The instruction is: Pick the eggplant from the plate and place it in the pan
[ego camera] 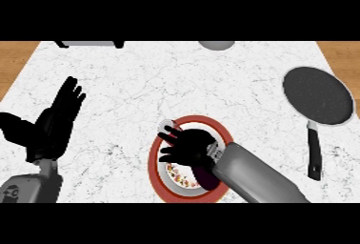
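Marble counter (175, 81), right hand (188, 148) curled over eggplant (205, 175) on plate (211, 121), left hand (56, 121) open.

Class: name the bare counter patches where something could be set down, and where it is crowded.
Bare marble lies between the left hand and the plate, and between the plate and the pan. Crowded: over the plate, where the right hand covers the eggplant.

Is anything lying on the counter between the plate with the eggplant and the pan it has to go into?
Nothing visible does. The right hand is over the plate, where the eggplant shows as a dark purple shape beside the forearm. The marble between the plate and the pan, up and to the right, is bare.
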{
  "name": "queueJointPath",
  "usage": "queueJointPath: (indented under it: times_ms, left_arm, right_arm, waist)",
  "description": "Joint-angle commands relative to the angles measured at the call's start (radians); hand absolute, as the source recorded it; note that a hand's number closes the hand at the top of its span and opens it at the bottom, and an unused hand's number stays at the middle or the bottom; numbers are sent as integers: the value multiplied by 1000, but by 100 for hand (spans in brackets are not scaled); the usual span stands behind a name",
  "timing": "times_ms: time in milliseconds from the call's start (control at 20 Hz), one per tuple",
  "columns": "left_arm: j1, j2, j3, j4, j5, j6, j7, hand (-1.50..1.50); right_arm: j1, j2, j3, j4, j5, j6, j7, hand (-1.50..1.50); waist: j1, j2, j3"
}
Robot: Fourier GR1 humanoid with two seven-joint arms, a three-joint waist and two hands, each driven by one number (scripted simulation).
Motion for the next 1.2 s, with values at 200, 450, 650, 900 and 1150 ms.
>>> queueJointPath:
  times_ms: [200,450,650,900,1150]
  left_arm:
    - [-63,8,9,-3,-12,10,71,0]
    - [-50,-5,10,-43,-20,25,79,0]
    - [-26,1,39,41,0,-28,0,0]
    - [-8,-11,25,17,-21,-1,7,0]
    - [11,3,63,17,-20,24,12,0]
  right_arm:
    - [48,37,67,154,43,-88,-120,150]
    - [71,109,58,147,56,-71,-87,150]
    - [103,13,34,106,60,-119,-166,150]
    - [80,48,-234,222,13,-164,61,150]
    - [93,-10,-563,237,-15,-307,407,150]
  waist:
    - [3,24,-1]
    - [1,20,-2]
    - [-10,20,-2]
    - [-34,22,-2]
    - [-124,14,-1]
